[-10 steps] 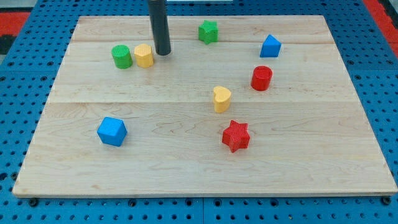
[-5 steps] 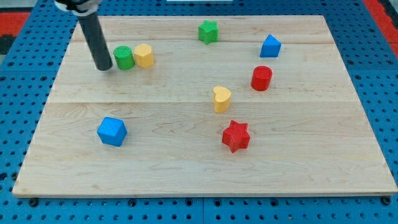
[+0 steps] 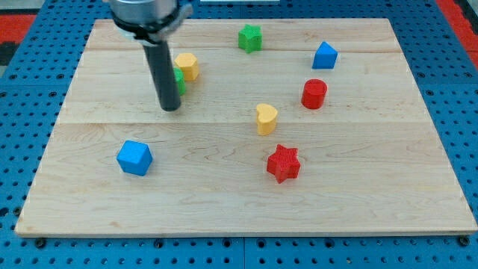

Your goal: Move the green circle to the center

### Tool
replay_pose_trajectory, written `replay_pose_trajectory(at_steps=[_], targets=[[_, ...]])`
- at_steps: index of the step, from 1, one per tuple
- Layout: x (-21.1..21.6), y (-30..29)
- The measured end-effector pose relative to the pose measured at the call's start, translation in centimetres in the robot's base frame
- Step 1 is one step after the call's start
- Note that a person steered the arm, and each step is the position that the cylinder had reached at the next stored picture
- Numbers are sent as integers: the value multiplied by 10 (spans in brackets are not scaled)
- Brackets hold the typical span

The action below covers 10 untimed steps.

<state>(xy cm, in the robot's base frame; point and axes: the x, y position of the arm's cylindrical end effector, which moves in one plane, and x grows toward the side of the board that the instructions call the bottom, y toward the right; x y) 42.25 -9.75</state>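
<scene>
The green circle [image 3: 180, 81] is mostly hidden behind my rod; only a green sliver shows at the rod's right edge. It sits just below and left of a yellow hexagon [image 3: 187, 66], touching or nearly touching it. My tip [image 3: 171, 107] rests on the wooden board [image 3: 239, 202] just below and left of the green circle, left of the board's middle.
A green star [image 3: 250, 37] and a blue block [image 3: 324, 55] lie near the view's top. A red cylinder [image 3: 314, 93], a yellow heart [image 3: 266, 118] and a red star [image 3: 283, 163] lie right of the middle. A blue cube [image 3: 134, 158] lies at the lower left.
My tip went from right of the yellow hexagon round to the left of the green circle, then down and right. The green circle and yellow hexagon have shifted to the right.
</scene>
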Motion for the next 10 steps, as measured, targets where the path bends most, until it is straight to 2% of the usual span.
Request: replay_pose_trajectory(at_steps=[1, 2, 3, 4, 5, 6, 7, 8, 9, 10], targets=[[14, 8], [14, 45], [4, -43], [-31, -138], [-49, -111], [-50, -58], [-56, -53], [-56, 14], [-52, 11], [-28, 15]])
